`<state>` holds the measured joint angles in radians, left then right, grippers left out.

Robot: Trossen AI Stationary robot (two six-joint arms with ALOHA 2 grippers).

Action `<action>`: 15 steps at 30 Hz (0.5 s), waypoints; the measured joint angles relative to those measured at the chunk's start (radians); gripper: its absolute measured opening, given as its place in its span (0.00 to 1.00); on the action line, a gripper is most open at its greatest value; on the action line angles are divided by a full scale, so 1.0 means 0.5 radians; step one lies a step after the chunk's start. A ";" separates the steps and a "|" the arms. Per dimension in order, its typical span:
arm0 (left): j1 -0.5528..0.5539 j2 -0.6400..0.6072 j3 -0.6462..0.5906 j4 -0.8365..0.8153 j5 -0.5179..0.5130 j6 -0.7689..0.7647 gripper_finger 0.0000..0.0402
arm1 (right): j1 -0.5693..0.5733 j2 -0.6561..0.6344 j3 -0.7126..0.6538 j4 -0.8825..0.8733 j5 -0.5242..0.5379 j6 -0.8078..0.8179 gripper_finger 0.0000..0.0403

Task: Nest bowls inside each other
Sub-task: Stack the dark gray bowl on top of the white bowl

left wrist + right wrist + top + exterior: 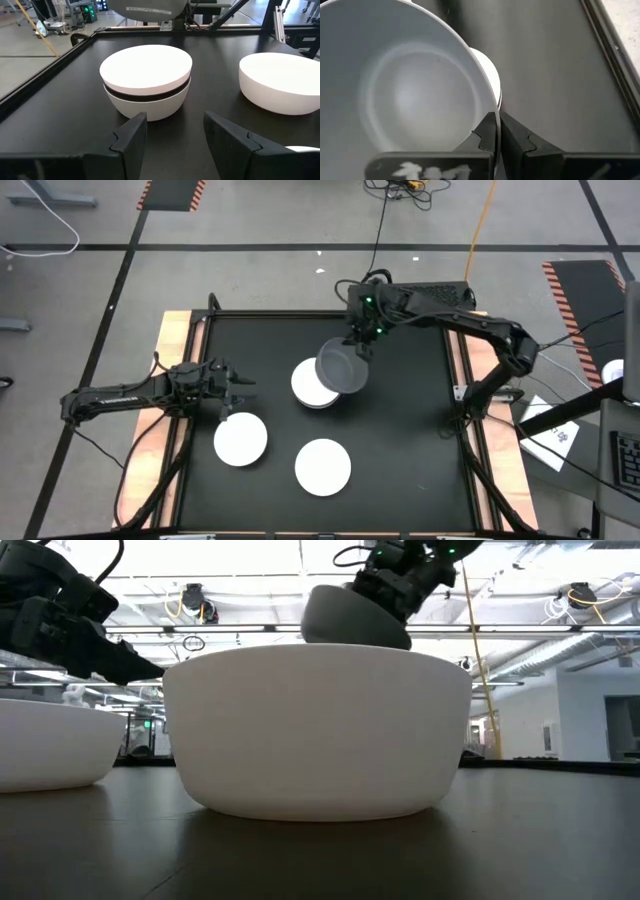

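My right gripper (358, 348) is shut on a grey bowl (340, 368), which hangs in the air above a stack (313, 387) near the table's middle. In the left wrist view the stack (146, 75) is a white bowl at the bottom, a black one in it and a white one on top. Two single white bowls (240, 440) (322, 467) rest on their bases nearer the near edge. My left gripper (238, 395) is open and low over the table, left of the stack, touching nothing. My right gripper (498, 117) pinches the grey bowl's rim (496, 107) on the bowl's far side, one finger (487, 132) inside the bowl and one (520, 142) outside. The fingers come down from above and the far side. The bowl (350, 620) is lifted clear and tilted over the stack.
The black mat has a raised dark frame (47, 70) along its edges. In the low view one white bowl (315, 730) fills the foreground and another (50, 745) sits left of it. Bare mat (410, 430) lies right of the stack and bowls.
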<state>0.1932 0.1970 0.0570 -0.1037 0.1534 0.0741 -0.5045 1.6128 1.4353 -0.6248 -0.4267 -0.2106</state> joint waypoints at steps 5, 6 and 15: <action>0.000 0.000 0.000 -0.001 0.007 -0.001 0.49 | 0.003 0.160 0.178 -0.120 -0.019 -0.051 0.01; 0.000 0.000 0.000 -0.001 0.007 -0.001 0.49 | 0.003 0.188 0.210 -0.157 -0.046 -0.072 0.01; -0.001 0.000 0.000 0.000 0.008 0.000 0.49 | 0.045 0.431 0.557 -0.296 -0.101 -0.193 0.01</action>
<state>0.1929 0.1970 0.0570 -0.1039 0.1576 0.0739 -0.4818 1.8286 1.7139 -0.7729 -0.4770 -0.3071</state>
